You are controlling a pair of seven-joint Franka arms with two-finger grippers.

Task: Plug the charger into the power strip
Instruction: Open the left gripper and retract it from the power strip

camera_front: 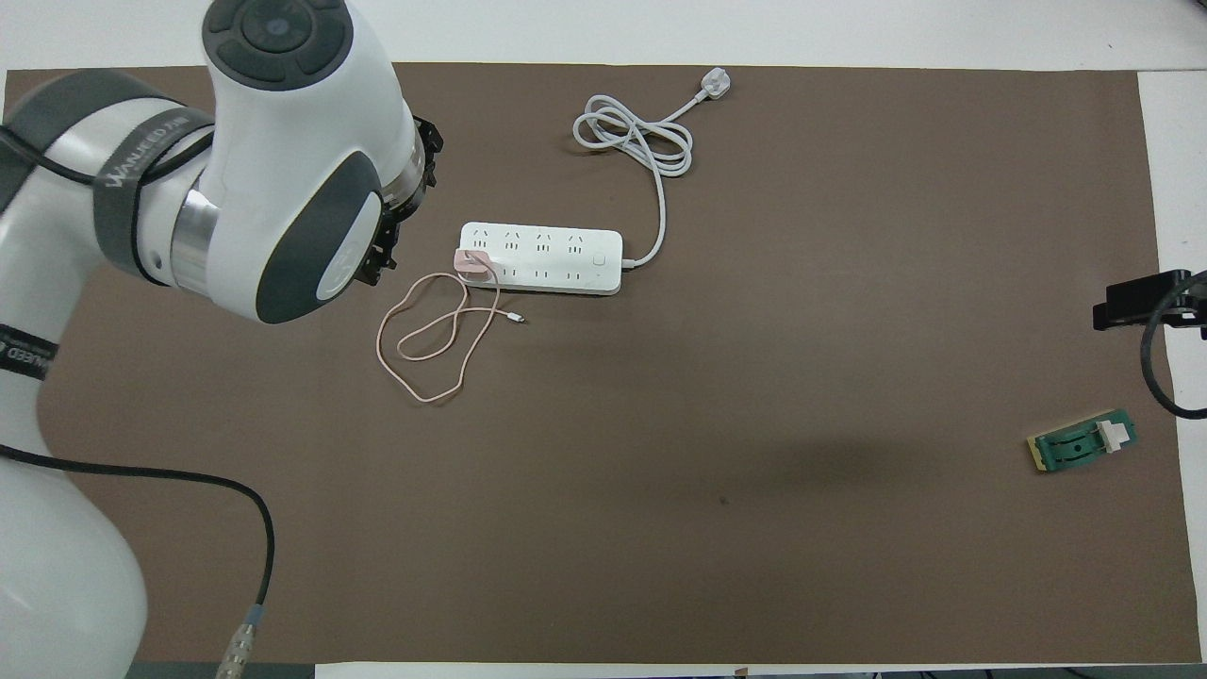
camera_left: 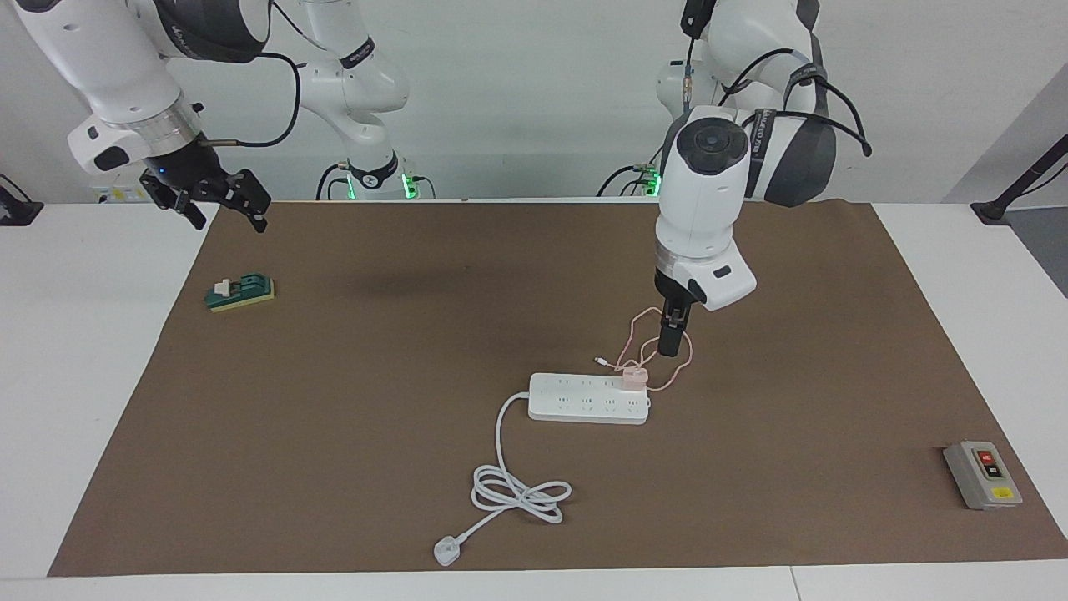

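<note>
The pale pink charger (camera_left: 634, 377) (camera_front: 469, 261) stands upright in a socket of the white power strip (camera_left: 584, 399) (camera_front: 556, 259), at the strip's end toward the left arm. Its thin pink cable (camera_front: 424, 349) lies looped on the mat, nearer to the robots than the strip. My left gripper (camera_left: 670, 340) hangs in the air over that cable, apart from the charger and holding nothing; in the overhead view the wrist hides it. My right gripper (camera_left: 229, 221) waits open and empty above the middle of the mat's edge at the right arm's end.
The strip's thick white cord (camera_left: 517, 492) coils farther from the robots and ends in a white plug (camera_left: 446, 551). A grey switch box (camera_left: 982, 474) sits at the left arm's end. A green-and-yellow block (camera_left: 240, 292) lies under the right gripper's side.
</note>
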